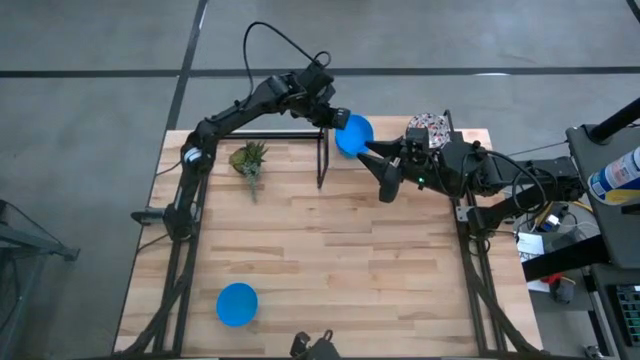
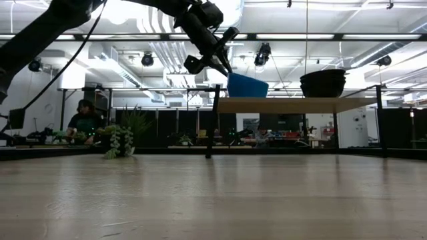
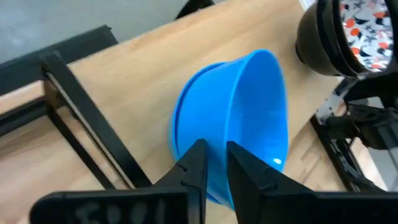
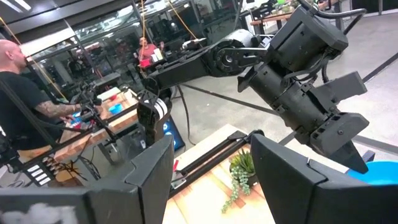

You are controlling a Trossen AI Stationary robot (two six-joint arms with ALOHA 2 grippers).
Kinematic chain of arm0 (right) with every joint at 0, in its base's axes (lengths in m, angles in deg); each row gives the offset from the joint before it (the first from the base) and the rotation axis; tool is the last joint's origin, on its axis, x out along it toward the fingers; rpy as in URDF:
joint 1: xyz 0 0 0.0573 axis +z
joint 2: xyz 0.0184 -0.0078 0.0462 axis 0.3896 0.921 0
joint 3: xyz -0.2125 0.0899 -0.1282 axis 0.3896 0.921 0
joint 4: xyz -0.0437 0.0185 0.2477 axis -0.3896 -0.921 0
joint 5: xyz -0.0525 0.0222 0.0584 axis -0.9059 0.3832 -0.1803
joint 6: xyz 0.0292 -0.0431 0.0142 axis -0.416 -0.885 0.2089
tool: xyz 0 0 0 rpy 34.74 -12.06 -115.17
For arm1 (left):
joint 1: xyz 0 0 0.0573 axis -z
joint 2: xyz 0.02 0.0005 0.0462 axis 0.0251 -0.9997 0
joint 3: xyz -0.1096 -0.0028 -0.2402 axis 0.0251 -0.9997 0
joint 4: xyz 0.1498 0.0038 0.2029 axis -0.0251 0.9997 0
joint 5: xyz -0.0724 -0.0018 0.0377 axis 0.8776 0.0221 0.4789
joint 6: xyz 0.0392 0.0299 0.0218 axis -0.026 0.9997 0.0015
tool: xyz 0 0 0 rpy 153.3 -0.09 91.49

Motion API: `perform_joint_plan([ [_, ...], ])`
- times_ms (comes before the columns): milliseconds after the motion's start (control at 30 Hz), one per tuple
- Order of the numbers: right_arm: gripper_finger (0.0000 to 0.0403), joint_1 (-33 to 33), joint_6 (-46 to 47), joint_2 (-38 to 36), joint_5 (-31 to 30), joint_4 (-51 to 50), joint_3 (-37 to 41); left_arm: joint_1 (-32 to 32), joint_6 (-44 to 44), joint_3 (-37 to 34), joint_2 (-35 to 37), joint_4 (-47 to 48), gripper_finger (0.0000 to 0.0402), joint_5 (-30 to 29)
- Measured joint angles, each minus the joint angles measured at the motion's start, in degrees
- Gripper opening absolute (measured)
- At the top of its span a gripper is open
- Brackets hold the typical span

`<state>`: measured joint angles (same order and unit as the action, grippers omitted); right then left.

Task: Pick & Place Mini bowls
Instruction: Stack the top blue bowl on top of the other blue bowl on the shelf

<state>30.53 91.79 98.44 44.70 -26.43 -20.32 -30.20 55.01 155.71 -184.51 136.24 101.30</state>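
A blue bowl [image 1: 237,303] is sitting alone on the near part of the wooden table [image 1: 330,250], toward the left corner, well apart from both arms. At the far side, the left gripper [image 1: 337,121] is pinching the rim of a second blue bowl [image 1: 354,135] between its fingers [image 3: 194,169], holding it tilted over a raised wooden shelf [image 2: 293,105]. In the left wrist view this bowl [image 3: 239,121] is showing a second blue rim tucked close against it, so it may be two nested bowls; this cannot be told for sure. In the low view the blue bowl [image 2: 247,85] is hanging just at the shelf's left end, with a dark stack of bowls [image 2: 323,83] sitting on the shelf to its right. From above, that stack is showing a white floral bowl [image 1: 426,129] on top, close beside the held blue one. The right gripper [image 1: 388,172] is waiting with its jaws apart and holding nothing, just beside the shelf, near the held bowl. A small green plant [image 1: 249,161] is lying on the table by the left arm. A person [image 4: 25,118] is standing in the room beyond the table
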Motion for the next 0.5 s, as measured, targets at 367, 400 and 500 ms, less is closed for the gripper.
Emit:
perform_joint_plan([
  [367,0.0210,0.0,0.2,0.0,0.0,0.0,0.0,0.0,0.1,0.0,-0.1,0.8,0.0062,3.8],
  [400,0.0210,0.0,0.2,0.0,0.0,0.0,0.0,0.0,0.2,0.0,-0.1,1.2,0.0062,3.4],
  [500,0.0210,0.0,0.7,0.0,0.0,0.0,0.0,0.0,0.2,-0.1,-0.1,3.1,0.0062,1.2],
])
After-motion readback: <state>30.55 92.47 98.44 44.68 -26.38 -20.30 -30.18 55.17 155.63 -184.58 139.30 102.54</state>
